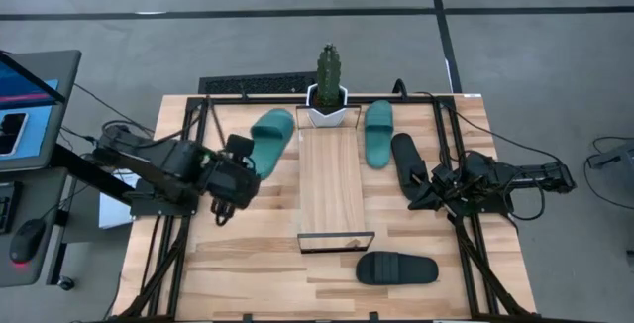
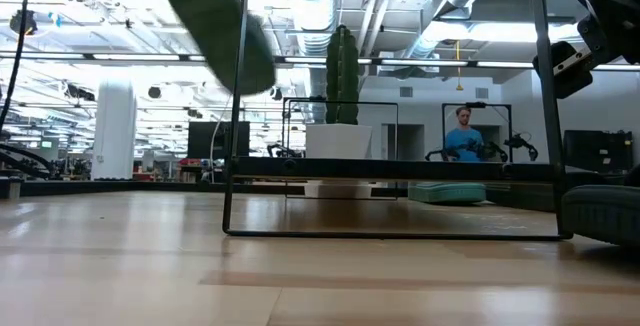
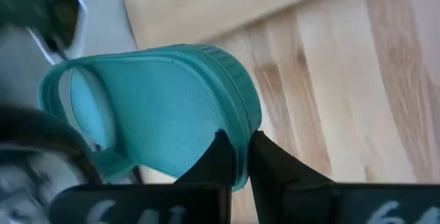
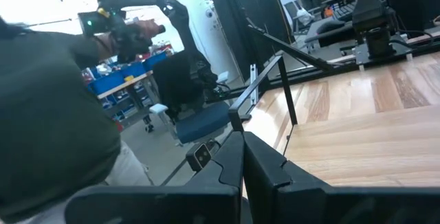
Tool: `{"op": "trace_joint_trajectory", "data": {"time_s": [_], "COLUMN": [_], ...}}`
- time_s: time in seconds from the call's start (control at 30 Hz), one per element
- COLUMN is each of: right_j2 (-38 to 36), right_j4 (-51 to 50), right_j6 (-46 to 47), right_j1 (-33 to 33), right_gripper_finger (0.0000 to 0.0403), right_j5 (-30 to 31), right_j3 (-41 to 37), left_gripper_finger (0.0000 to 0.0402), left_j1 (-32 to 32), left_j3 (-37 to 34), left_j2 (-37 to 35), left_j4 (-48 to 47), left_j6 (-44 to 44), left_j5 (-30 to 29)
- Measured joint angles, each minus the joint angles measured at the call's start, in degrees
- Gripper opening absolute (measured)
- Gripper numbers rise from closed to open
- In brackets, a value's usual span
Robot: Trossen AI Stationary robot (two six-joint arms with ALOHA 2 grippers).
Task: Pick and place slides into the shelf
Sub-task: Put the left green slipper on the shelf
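My left gripper (image 1: 246, 171) is shut on a teal slide (image 1: 273, 135), held in the air left of the shelf; it also shows in the low view (image 2: 215, 26). My right gripper (image 1: 424, 190) is shut on nothing above the near end of a black slide (image 1: 406, 162), right of the shelf. The shelf (image 1: 332, 179) is a light-wood plank with black wire end frames (image 2: 390, 231). A second teal slide (image 1: 378, 131) lies flat on the table beside the shelf's far end. A second black slide (image 1: 396, 269) lies flat near the front edge. My left gripper pinches the rim of the teal slide's sole (image 3: 237, 157) between its two fingers, away from the strap (image 3: 62, 93). The fingers come from the table's left. The slide is lifted clear of the table and tilted. My right gripper is shut on nothing. The fingers come from the table's right.
A cactus in a white pot (image 1: 329, 95) stands at the shelf's far end. Black metal frame rails (image 1: 158, 244) run along both sides of the table. A monitor and desk (image 1: 25, 105) stand off the left edge. A person (image 2: 465, 136) sits far behind the table.
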Motion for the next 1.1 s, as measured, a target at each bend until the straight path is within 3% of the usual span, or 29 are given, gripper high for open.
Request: {"op": "trace_joint_trajectory", "data": {"time_s": [0.43,0.67,0.87,1.0,1.1], "right_j2": [0.01,0.01,0.00,0.00,-0.01], "right_j4": [-0.01,-0.01,-0.01,-0.01,-0.01], "right_j6": [0.00,0.00,0.00,0.00,-0.02], "right_j1": [0.00,0.00,0.01,0.01,0.00], "right_gripper_finger": [0.0000,0.0000,0.0000,0.0000,0.0000], "right_j5": [-0.02,0.00,0.00,0.00,0.00], "right_j3": [-0.01,-0.01,0.00,0.01,0.01], "left_gripper_finger": [0.0011,0.0011,0.0011,0.0015,0.0008], "left_j1": [-12.22,-15.24,-16.07,-15.47,-13.38], "left_j3": [6.57,6.79,6.79,6.79,6.86], "left_j2": [-1.73,-1.77,-1.77,-1.76,-0.93], "left_j4": [0.10,9.68,20.92,21.82,21.65], "left_j6": [17.51,28.91,45.00,53.22,54.71], "left_j5": [-9.58,-10.84,-13.26,-18.08,-18.31]}}
